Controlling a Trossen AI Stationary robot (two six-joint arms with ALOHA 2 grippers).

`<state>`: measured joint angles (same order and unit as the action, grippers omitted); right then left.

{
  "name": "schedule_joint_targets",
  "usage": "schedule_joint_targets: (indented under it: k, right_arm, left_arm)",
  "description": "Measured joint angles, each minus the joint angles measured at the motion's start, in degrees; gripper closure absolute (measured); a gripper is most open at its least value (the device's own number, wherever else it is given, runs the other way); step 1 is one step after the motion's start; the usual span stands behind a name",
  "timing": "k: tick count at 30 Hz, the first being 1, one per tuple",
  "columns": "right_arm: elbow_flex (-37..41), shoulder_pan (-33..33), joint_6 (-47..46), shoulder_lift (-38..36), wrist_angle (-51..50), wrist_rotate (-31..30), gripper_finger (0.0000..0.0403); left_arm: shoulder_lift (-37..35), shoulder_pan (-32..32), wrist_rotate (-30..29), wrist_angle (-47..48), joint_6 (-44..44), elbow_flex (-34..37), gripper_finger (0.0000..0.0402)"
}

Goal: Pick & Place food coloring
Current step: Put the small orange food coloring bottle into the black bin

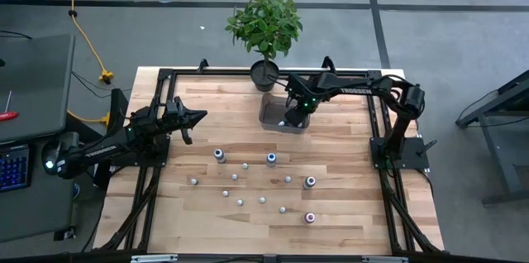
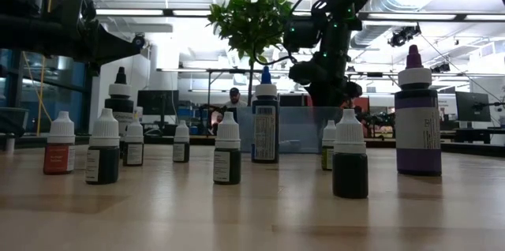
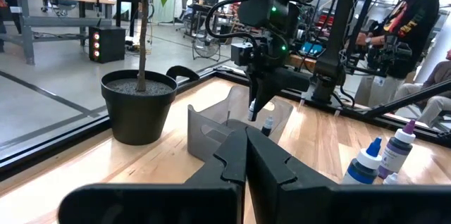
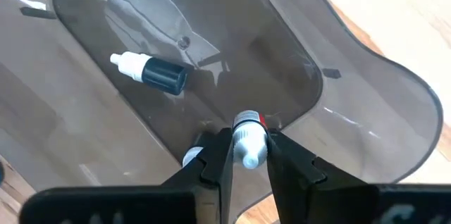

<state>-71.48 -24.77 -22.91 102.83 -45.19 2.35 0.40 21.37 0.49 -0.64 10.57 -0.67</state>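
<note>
Gripping tiny white-capped food coloring bottle (image 4: 246,143) by cap, right end effector (image 4: 248,155) hangs over clear bin (image 4: 366,111); two other bottles lie inside. Others (image 1: 248,184) stand scattered on surface (image 1: 347,222). Left end effector (image 3: 245,155) waits, fingers together. Bottles look light, rigid, slippery; cap or neck likely offers best hold.

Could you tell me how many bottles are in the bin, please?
3 bottles: two lie on the bin floor, one gripped by the right hand inside it; others may be hidden.

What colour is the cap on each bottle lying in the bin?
Whitish, on each dark bottle lying in the clear bin; right wrist view shows it best.
</note>
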Motion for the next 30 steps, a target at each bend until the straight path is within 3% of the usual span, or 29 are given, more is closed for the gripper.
schedule_joint_targets:
  k: [30]
  right_arm:
    - [0.00, 0.02, 0.82, -0.02, 0.04, 1.26, 0.0320]
  left_arm:
    - [-0.02, -0.01, 0.00, 0.00, 0.01, 0.00, 0.0401]
